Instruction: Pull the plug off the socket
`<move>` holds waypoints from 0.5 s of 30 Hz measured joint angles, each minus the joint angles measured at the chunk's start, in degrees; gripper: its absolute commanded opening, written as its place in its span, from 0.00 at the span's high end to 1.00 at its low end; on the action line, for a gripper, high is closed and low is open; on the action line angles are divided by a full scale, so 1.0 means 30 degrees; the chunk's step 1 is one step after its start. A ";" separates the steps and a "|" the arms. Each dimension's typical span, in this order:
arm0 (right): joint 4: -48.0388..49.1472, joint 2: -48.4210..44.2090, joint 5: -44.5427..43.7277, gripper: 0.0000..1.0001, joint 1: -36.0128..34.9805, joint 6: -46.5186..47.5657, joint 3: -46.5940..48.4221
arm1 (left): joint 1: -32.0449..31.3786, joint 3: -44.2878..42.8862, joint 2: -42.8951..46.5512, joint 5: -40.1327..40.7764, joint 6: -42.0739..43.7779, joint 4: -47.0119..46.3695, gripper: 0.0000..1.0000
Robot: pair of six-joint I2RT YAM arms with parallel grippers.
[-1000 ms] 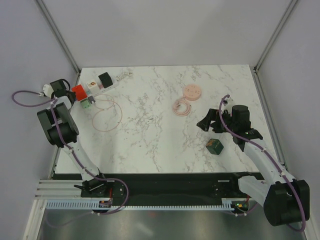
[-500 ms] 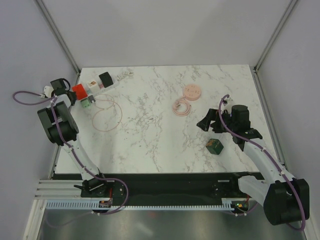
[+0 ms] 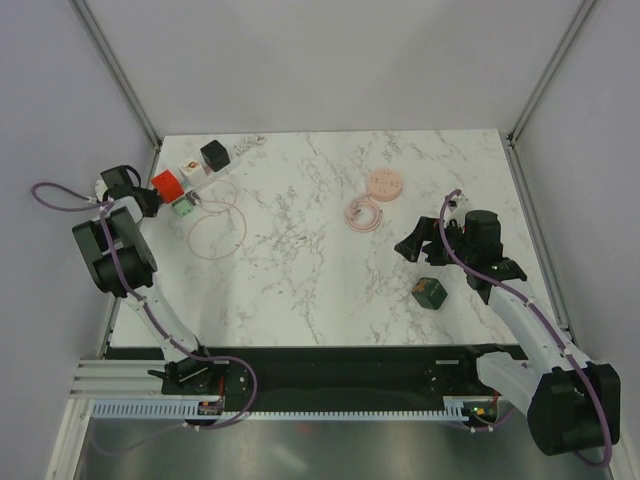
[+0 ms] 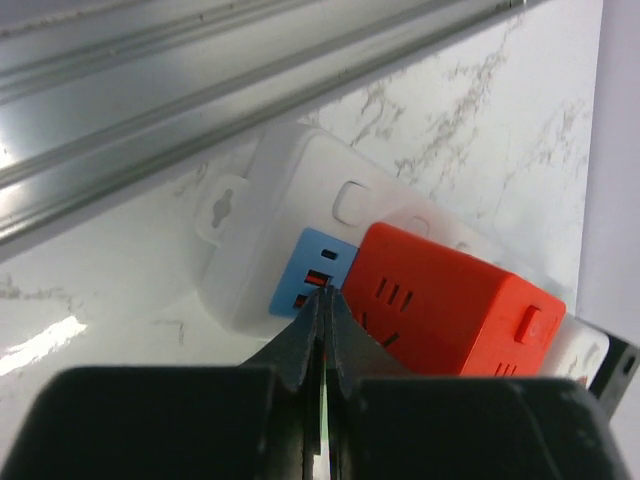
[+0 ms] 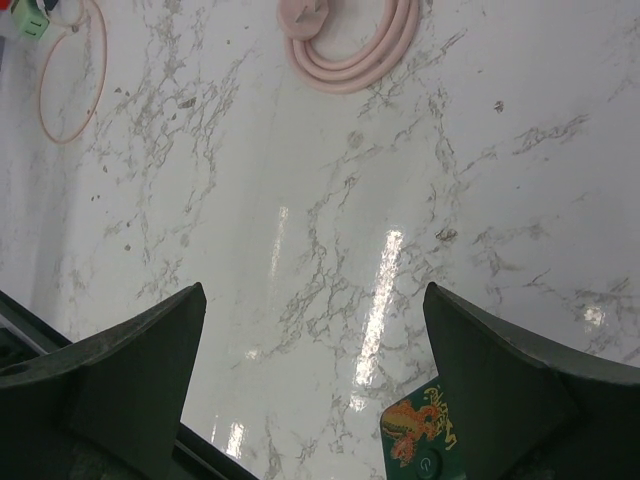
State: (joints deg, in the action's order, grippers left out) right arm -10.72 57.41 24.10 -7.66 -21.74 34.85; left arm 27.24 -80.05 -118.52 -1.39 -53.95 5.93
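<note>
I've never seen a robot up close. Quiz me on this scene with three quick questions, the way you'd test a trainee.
1. True or false: the right gripper is open and holds nothing.
2. What colour is the boxy plug sitting on the long white power strip, right in front of the left gripper? A red; B yellow; C purple.
3. Which small thing lies on the white marble table nearest the right gripper?
Key: 1 true. 2 A. 3 the small green cube.
</note>
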 measured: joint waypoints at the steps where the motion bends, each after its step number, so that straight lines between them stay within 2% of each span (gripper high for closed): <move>1: 0.0007 -0.0044 0.0000 0.02 0.0000 0.0000 0.0000 | 0.0058 0.0561 0.0321 -0.0393 -0.0058 -0.0219 0.98; 9: 0.0015 -0.0255 -0.0138 0.02 0.0000 -0.0007 -0.0029 | 0.0408 0.5275 0.3621 -0.2725 -0.0364 -0.0903 0.98; 12: 0.0015 -0.0510 -0.0182 0.02 0.0000 -0.0007 -0.0146 | 0.0226 0.7613 0.5785 -0.3424 -0.0583 -0.0066 0.98; 15: 0.0022 -0.0568 -0.0204 0.02 0.0000 -0.0007 -0.0182 | -0.0444 0.8546 0.6652 -0.3606 -0.0546 0.1406 0.98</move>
State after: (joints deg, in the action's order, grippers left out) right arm -10.66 55.70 23.49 -7.66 -21.76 34.30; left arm 25.91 -54.41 -98.56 -12.21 -55.59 10.15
